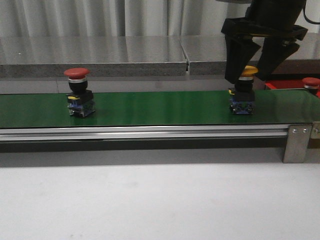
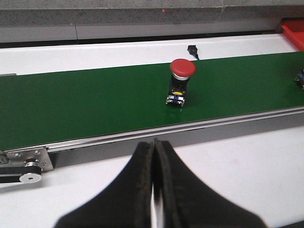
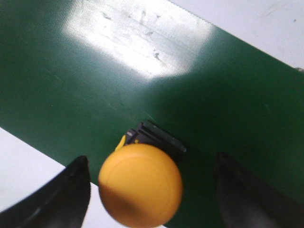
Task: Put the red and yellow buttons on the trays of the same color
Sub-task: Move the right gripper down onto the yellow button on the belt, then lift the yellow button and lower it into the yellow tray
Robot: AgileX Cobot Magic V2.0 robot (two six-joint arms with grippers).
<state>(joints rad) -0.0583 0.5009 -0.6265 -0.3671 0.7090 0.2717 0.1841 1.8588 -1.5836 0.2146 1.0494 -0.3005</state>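
Yellow button straddled on the belt, grip not yet made

Yellow mushroom-capped push button (image 1: pixel 243 90), with its black body and blue base, stands upright on the green conveyor belt (image 1: pixel 160 107), toward the belt's right end. My right hand (image 1: pixel 248 70) hangs directly above it, fingers spread wide with one on each side of the yellow cap. In my right wrist view the cap (image 3: pixel 140 184) sits between the two dark fingers (image 3: pixel 66 197) with clear belt on both sides, so nothing is touching yet. It lies nearer one finger than the other.

I judge this to be the approach for a pick. The next move calls for a square close so the pads meet the black body under the cap rather than the rounded top, then a straight lift. A slight sideways correction would centre it.

The red mushroom-capped push button (image 1: pixel 78 95) stands upright on the same belt, well apart from the yellow one, toward the belt's left end. My left hand (image 2: pixel 154 190) is pressed closed on nothing, hovering over the white worktop (image 2: pixel 237 161) on the near side of the belt.

Beyond the belt's right end I see an edge of a red tray (image 1: pixel 287 85) with another red-capped button (image 1: pixel 311 84) by it. No yellow tray shows.
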